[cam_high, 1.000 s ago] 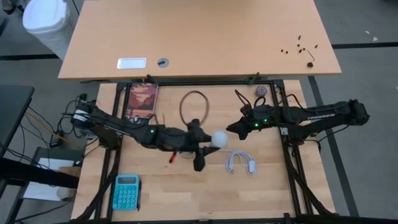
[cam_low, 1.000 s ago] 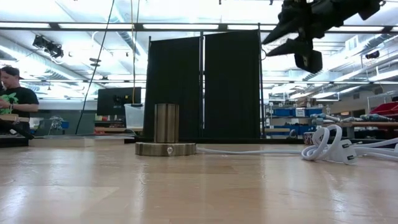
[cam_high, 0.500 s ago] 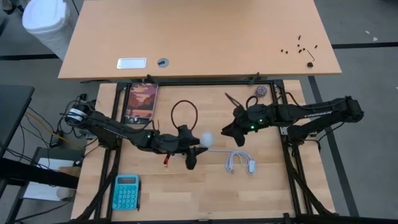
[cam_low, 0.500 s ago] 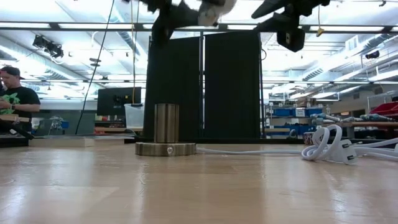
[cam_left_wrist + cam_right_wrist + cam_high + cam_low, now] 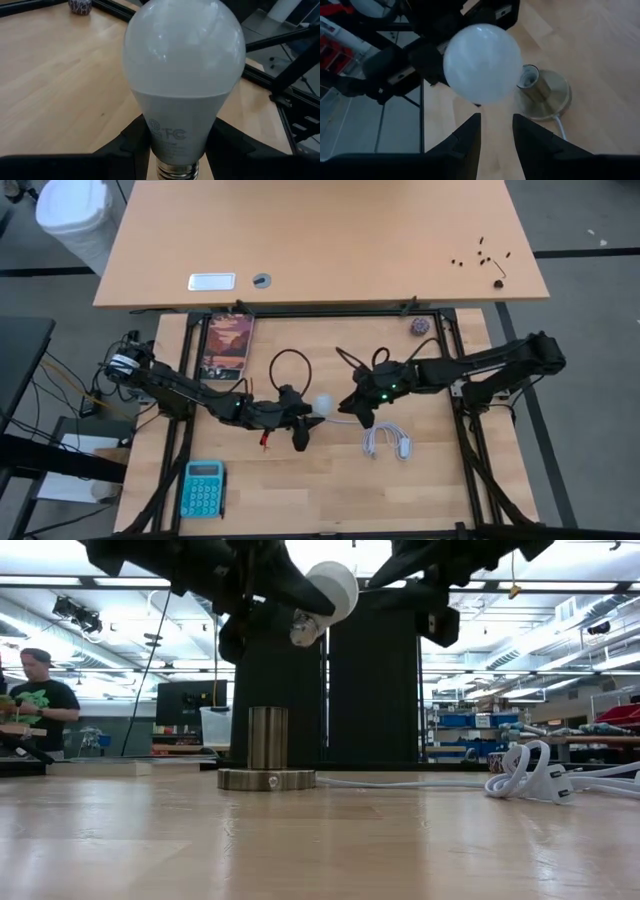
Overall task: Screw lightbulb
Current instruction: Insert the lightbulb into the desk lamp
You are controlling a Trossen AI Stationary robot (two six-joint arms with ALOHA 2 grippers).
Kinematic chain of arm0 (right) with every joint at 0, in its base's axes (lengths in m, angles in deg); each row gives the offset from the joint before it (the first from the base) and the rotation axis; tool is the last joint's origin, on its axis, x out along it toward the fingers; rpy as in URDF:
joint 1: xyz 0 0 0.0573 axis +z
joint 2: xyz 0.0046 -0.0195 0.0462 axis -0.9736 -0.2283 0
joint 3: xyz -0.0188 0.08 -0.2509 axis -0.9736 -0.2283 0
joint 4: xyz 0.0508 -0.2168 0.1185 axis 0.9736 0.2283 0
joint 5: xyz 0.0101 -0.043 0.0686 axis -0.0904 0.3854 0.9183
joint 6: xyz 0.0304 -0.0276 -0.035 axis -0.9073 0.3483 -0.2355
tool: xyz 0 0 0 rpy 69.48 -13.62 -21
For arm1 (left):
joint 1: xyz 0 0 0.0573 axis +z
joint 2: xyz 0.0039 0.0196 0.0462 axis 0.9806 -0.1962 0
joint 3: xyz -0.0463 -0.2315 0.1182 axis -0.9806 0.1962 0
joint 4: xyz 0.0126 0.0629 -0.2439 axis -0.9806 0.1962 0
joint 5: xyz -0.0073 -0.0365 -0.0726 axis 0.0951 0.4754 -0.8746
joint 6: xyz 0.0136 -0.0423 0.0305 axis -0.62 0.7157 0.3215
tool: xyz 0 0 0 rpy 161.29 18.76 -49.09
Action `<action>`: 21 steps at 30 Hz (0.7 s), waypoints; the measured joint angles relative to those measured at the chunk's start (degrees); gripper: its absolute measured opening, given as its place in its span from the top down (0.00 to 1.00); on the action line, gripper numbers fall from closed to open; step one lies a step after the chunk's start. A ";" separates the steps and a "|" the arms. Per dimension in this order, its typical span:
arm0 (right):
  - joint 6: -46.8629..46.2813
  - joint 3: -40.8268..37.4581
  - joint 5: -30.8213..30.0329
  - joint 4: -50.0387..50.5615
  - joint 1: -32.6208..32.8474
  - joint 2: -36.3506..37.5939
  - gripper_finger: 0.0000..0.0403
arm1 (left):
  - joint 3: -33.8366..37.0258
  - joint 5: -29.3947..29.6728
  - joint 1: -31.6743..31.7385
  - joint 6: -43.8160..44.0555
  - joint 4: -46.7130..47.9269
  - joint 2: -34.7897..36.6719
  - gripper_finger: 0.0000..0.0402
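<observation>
A: Left gripper [image 5: 300, 423] clenched on white pear-shaped lightbulb [image 5: 322, 404] near its silvery screw base, aloft mid-table. Right gripper [image 5: 352, 405] fingers parted, just beside the globe.

B: Round metallic socket [image 5: 267, 754] on wooden table [image 5: 320, 840], below the bulb, well apart.

A: Risks: collision between grippers crowding the bulb. Slip likely from grip on smooth neck. Cross-threading likely from tilted descent.

The high camera is looking straight down, the low one level across the desk [image 5: 320, 840], both wrist cameras closing on the bulb [image 5: 184, 70].
</observation>
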 joint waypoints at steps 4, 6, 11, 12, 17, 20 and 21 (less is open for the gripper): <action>-0.03 0.00 0.06 -1.43 -0.02 -2.10 0.70 | 0.74 0.10 0.00 -0.12 0.15 0.02 0.60; -0.02 -0.01 0.10 -1.64 -0.06 -3.09 0.70 | 1.69 0.99 0.00 -0.13 0.46 0.02 0.60; 0.27 2.17 0.69 -1.03 -0.39 -6.07 0.70 | 4.33 3.34 0.00 -0.09 -0.29 0.46 0.60; 0.55 3.09 0.70 -0.82 -0.47 -6.81 0.70 | 4.86 3.85 0.00 -0.09 -0.53 0.49 0.60; 2.61 8.43 0.91 1.49 -1.22 -11.21 0.70 | 8.06 4.46 0.00 -0.07 -6.00 0.85 0.60; 3.52 11.67 0.96 4.83 -1.93 -13.79 0.70 | 9.24 4.78 0.00 -0.07 -8.38 0.85 0.60; 3.54 12.39 0.97 5.77 -2.19 -14.42 0.70 | 9.32 4.93 0.00 -0.07 -8.59 0.85 0.60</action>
